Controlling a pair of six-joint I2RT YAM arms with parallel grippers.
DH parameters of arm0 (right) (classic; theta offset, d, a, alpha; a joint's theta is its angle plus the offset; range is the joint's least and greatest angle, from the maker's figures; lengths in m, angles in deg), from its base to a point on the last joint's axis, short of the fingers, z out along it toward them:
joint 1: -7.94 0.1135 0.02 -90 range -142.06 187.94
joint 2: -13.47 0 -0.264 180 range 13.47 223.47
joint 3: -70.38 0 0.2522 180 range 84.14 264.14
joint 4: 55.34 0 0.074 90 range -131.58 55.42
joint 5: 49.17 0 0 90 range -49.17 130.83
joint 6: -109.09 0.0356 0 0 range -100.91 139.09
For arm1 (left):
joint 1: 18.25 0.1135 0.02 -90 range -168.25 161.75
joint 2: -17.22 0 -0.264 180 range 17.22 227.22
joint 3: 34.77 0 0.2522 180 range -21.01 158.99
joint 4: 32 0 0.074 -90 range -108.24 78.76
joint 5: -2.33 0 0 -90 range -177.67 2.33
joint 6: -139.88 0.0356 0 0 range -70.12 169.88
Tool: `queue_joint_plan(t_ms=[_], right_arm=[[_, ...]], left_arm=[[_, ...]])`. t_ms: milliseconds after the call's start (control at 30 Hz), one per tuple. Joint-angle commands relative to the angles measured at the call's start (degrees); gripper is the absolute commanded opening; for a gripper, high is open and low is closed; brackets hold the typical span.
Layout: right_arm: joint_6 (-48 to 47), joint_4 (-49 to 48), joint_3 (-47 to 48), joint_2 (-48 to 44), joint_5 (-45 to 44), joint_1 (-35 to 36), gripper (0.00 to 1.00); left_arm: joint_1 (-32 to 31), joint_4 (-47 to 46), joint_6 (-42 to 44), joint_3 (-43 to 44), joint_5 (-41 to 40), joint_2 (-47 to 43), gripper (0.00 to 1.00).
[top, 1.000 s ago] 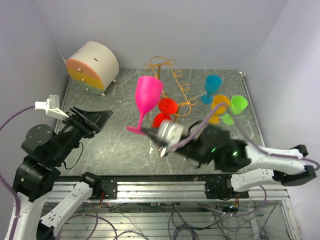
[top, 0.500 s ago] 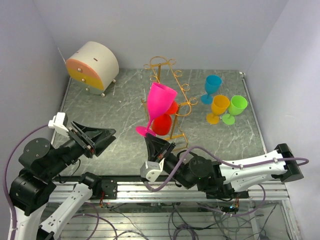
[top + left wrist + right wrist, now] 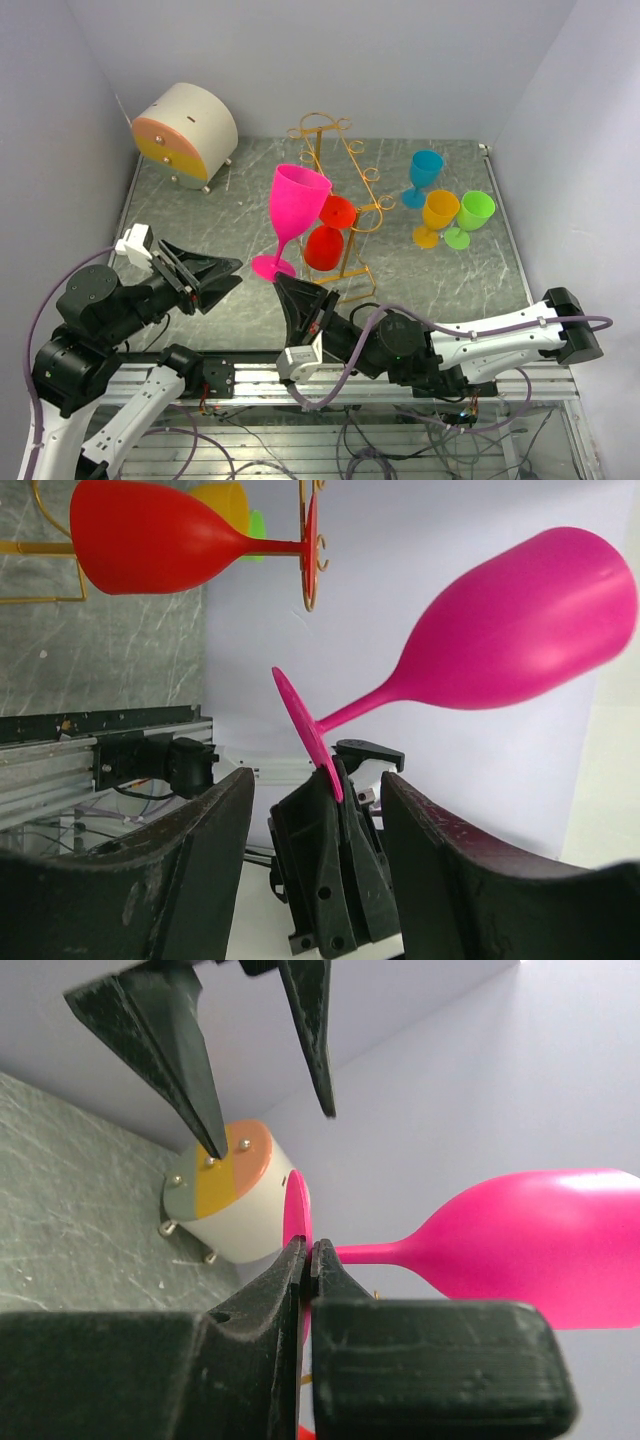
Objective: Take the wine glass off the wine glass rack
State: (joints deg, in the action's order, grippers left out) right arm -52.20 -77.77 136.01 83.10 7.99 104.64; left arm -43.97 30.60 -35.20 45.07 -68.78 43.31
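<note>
**Well clear: pink wine glass (image 3: pixel 296 205) off the wine glass rack (image 3: pixel 360 160)**

The right gripper (image 3: pixel 283 284) is clenched on the glass's foot, holding it tilted in the air above the tabletop (image 3: pixel 200 215), near its front edge. A red glass (image 3: pixel 325 246) hangs on the rack. The left gripper (image 3: pixel 228 278) is partly open and empty.

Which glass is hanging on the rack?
The red glass, hanging upside down from the rack; the pink glass is in the right gripper; blue, orange and green stand on the table.
</note>
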Motion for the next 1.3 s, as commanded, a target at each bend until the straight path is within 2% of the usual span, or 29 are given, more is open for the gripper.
queue_joint_plan(t_ms=[0, 200, 333, 433, 667, 733, 800, 867, 1067, 1167, 1267], right_arm=[[-1.37, -3.06, 1.92, 0.77, 4.26, 2.5, 0.0], [-1.59, -3.9, 2.36, 2.33, 6.28, 2.78, 0.0], [-1.36, -3.81, 2.79, 3.03, 7.21, 2.88, 0.0], [-1.66, -4.54, 2.42, 3.27, 7.11, 3.03, 0.0], [-0.91, -4.84, 1.03, 1.43, 5.3, 3.97, 0.0], [0.03, -4.86, 0.34, 0.14, 2.91, 4.84, 0.15], [1.73, -3.85, -0.36, -1.63, -1.39, 6.29, 0.35], [4.41, -1.25, -1.14, -4.24, -7.14, 7.86, 0.42], [17.73, 14.68, 0.78, -13.05, -20.79, 8.68, 0.45], [19.12, 19.9, 4.77, -14.78, -27.14, 8.69, 0.4], [19.52, 22.55, 12.67, -13.82, -34.09, 8.56, 0.32]], left_arm=[[-0.1, -4.21, -2.18, -2.09, 4.13, -0.16, 0.64], [-0.08, -6.01, -2.98, -3.3, 4.75, 0.18, 0.63], [-0.08, -7.02, -3.86, -4.6, 4.71, -0.23, 0.56], [-0.13, -11.07, -5.31, -6.66, 5.8, -1.2, 0.39], [-0.13, -16.97, -5.18, -10.12, 6.7, -2.86, 0.07], [-0.13, -17.66, -4.27, -10.3, 5.65, -3.28, 0.07], [-0.1, -17.65, -2.43, -10.02, 4.2, -3.74, 0.07], [-0.08, -17.94, -0.11, -9.91, 2.34, -4.3, 0.07], [-0.13, -23.6, 5.43, -13.82, -3.35, -8.12, 0.07], [-0.1, -23.98, 11.26, -14.98, -5.28, -9.23, 0.07], [-0.12, -23.1, 17.81, -14.56, -6.8, -8.74, 0.07]])
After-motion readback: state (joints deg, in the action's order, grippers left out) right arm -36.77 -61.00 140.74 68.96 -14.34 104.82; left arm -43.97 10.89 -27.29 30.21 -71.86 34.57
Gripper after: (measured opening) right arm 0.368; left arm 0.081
